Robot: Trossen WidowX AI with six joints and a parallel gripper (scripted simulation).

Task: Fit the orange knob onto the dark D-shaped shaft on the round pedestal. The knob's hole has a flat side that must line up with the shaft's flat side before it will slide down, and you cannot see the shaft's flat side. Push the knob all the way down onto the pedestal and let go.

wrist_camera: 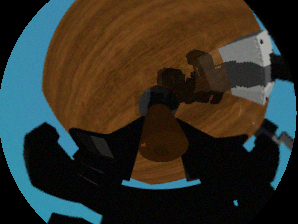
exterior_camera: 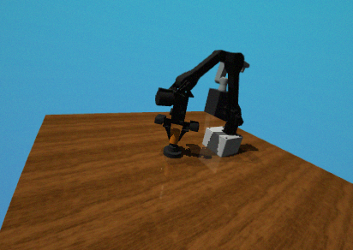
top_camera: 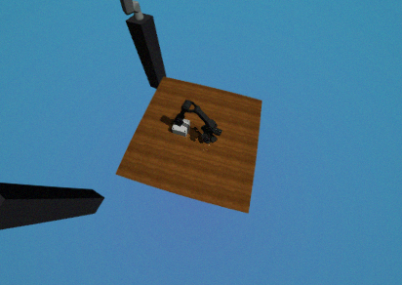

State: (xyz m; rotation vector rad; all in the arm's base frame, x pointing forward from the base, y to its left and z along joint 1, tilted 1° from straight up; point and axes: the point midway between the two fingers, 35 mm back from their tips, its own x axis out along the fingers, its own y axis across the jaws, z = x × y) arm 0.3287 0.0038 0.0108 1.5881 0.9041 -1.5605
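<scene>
Bench [top_camera: 218, 171] [exterior_camera: 105, 184] [wrist_camera: 100, 55]: wood, four-cornered. Arm [top_camera: 203, 116] [exterior_camera: 201, 70], blk, on white base [top_camera: 180, 131] [exterior_camera: 230, 146] [wrist_camera: 242, 50] nr far R edge in ext. view. Gripper [top_camera: 208, 139] [exterior_camera: 175, 138] [wrist_camera: 158, 119]: pointing down, grasping knob. Knob [exterior_camera: 174, 139] [wrist_camera: 162, 142]: orange, 1 pc, btwn fingers, directly over pedestal; seating depth can't tell. Pedestal [exterior_camera: 173, 152] [wrist_camera: 145, 104]: rnd, dk, on bench, well in from L edge. Shaft: hidden.

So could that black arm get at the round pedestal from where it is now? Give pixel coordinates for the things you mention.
Probably yes: the gripper [exterior_camera: 174, 140] [wrist_camera: 158, 119], shut on the orange knob [exterior_camera: 173, 139] [wrist_camera: 162, 142], hangs just above the pedestal [exterior_camera: 173, 153], nothing visible blocking it.
</scene>
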